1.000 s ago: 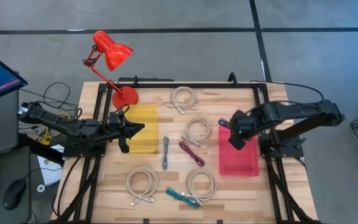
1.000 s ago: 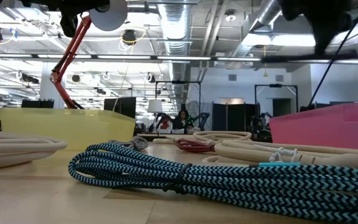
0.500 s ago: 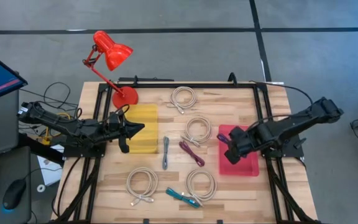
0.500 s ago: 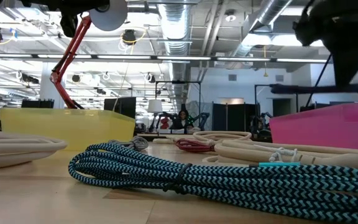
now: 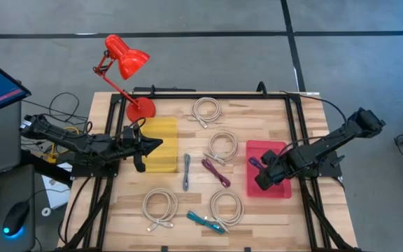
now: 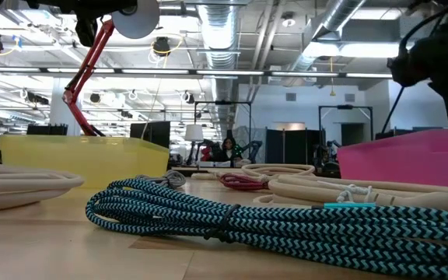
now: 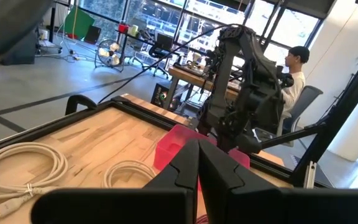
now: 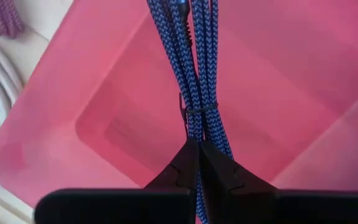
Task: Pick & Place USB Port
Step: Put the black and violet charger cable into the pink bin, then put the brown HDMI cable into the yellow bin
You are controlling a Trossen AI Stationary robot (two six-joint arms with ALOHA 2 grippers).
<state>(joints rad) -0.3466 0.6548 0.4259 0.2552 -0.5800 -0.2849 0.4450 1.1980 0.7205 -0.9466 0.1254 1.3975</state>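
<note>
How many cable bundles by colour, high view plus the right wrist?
White: 4, e.g.
Grey: 1
Maroon: 1
Teal: 1
Blue: 1, held by the right end effector over the pink bin
Total: 8

blue cable (image 8: 194,68) ends apparently out of frame

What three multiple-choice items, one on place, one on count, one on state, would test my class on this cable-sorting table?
1. Where is the right end effector?
A. over the red bin
B. over the yellow bin
C. beside the lamp

2. How many cream coiled cables lie on the table?
A. two
B. four
C. six

3. What is the right end effector's state?
A. open and empty
B. shut on the blue braided cable
C. out of view

Key: 1 A, the high view shows it above the red bin; 2 B, four cream coils show from above; 3 B, the right wrist view shows the fingers closed on the cable.
</note>
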